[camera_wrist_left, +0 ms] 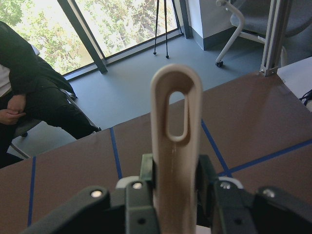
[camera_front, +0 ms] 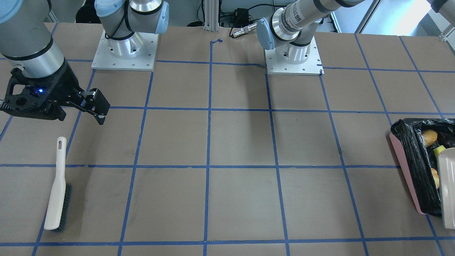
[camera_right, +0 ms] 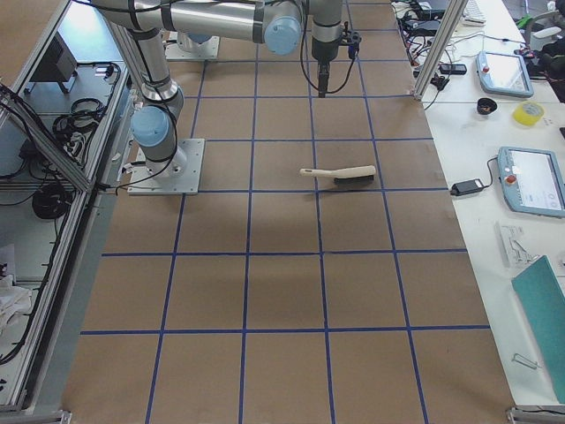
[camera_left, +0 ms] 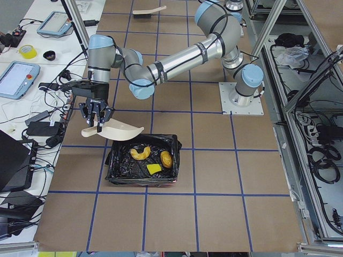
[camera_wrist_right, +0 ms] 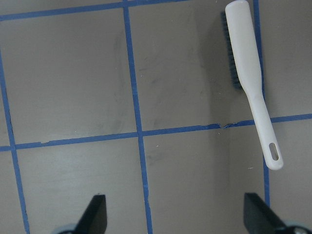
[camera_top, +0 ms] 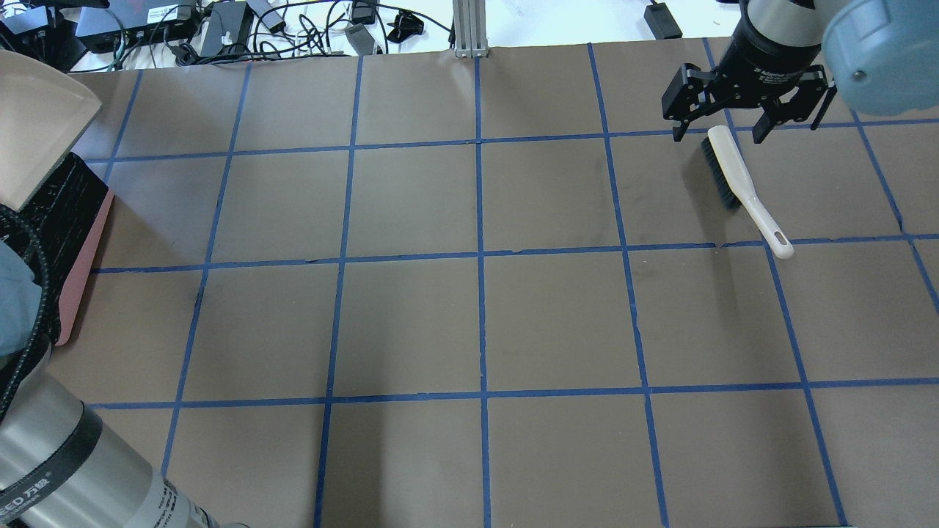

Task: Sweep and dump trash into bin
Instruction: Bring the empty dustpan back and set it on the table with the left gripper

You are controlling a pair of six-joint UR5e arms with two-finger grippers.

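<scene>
My left fingers [camera_left: 99, 124] are clenched on the handle [camera_wrist_left: 175, 122] of the beige dustpan [camera_left: 122, 130]. I hold it above one rim of the bin [camera_left: 115, 170], so that anything on it would fall inside and not on the desk [camera_top: 477, 323]. All three pieces of trash [camera_left: 154, 169] lie in the bin's black bag, and the dustpan looks empty to me, so I judge the dumping is done. My right fingers [camera_right: 323, 81] are spread apart and grasp nothing. They hang above the brush [camera_top: 733, 172], which lies flat on the desk, well apart from the bin.
</scene>
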